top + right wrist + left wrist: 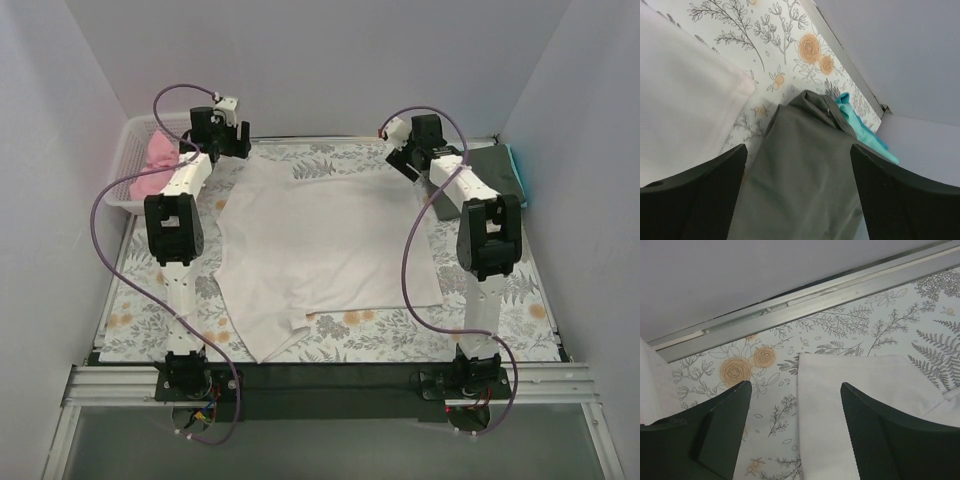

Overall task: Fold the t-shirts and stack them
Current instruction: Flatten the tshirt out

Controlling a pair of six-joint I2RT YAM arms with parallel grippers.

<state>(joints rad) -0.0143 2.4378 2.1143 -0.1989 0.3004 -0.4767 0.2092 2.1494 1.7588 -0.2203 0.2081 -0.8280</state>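
The left end effector has its fingers spread wide with nothing between them; it hangs over the far left corner of the white t-shirt, whose folded edge runs under the gap. The right end effector is spread just as wide and empty, above the dark grey-green t-shirt at the far right of the tabletop. Neither touches cloth. The white t-shirt lies spread flat across the middle of the floral cloth, one sleeve trailing toward the near edge. A teal t-shirt peeks out beneath the grey-green one. The pink t-shirt sits in the basket at far left
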